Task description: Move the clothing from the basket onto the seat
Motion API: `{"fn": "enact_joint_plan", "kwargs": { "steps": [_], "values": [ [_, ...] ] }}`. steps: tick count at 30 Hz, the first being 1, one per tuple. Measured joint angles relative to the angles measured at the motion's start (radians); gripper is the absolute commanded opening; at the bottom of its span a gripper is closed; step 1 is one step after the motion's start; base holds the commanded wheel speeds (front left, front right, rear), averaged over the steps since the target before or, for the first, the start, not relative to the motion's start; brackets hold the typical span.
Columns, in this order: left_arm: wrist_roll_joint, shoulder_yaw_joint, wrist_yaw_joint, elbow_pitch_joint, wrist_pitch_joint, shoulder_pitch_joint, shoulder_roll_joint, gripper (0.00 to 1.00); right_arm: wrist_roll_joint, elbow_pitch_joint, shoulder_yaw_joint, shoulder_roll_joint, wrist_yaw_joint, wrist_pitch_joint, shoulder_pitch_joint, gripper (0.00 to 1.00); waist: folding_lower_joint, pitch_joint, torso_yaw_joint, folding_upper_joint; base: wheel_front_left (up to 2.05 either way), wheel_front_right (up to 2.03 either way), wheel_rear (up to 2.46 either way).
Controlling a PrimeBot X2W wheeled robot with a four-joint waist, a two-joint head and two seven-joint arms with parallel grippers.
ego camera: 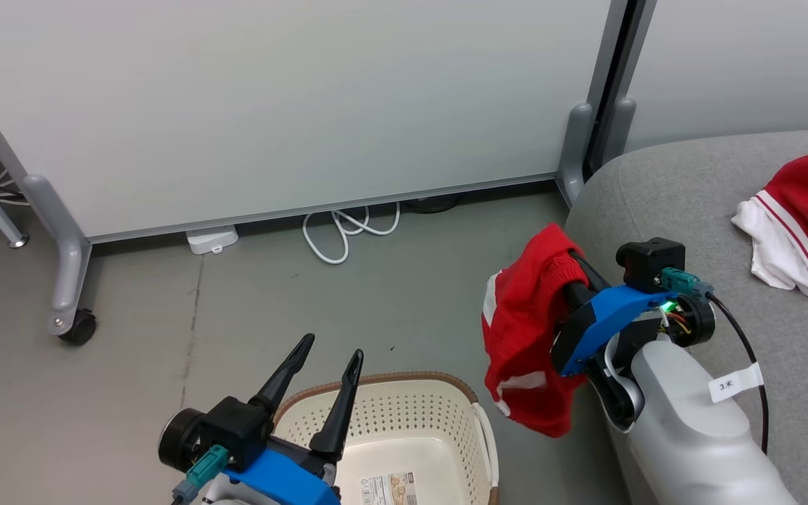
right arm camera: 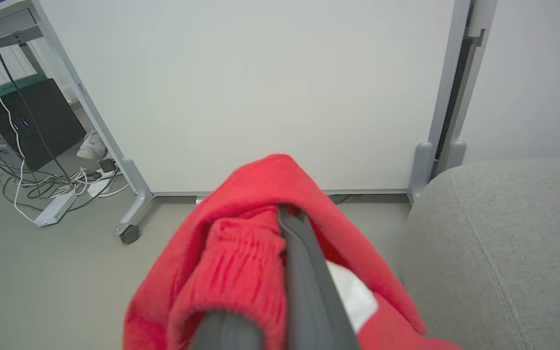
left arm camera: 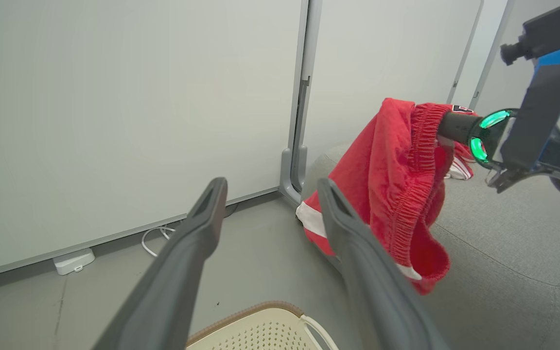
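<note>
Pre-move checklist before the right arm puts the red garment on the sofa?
1. Grip: right gripper is shut on the held garment, with the waistband bunched around its fingers. ok
2. Garment above the seat: it hangs beside the sofa edge, mostly over the floor. not ok
3. Landing spot: bare cushion lies between the sofa edge and the second garment. ok
4. Left gripper: open, above the basket, apart from the held garment. ok
5. Basket emptied: the visible part of the floor is bare, but the near part is out of frame. cannot tell
</note>
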Motion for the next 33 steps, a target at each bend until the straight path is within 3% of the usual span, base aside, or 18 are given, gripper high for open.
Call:
{"fn": "enact_joint_plan", "kwargs": {
  "steps": [11,33],
  "values": [
    [0.091,0.135,-0.037,-0.033,0.0,0.053,-0.051,1.0,-0.001,-0.073,0.001,0.0,0.0,0.021,0.025,0.0,0.0,0.022,-0.071,0.0,0.0,0.0,0.0],
    [0.156,0.174,-0.058,-0.058,0.0,0.031,-0.057,1.0,0.035,-0.279,-0.004,0.0,0.0,0.073,0.13,0.0,0.0,0.097,-0.419,0.0,0.0,0.0,0.0]
  ]
}}
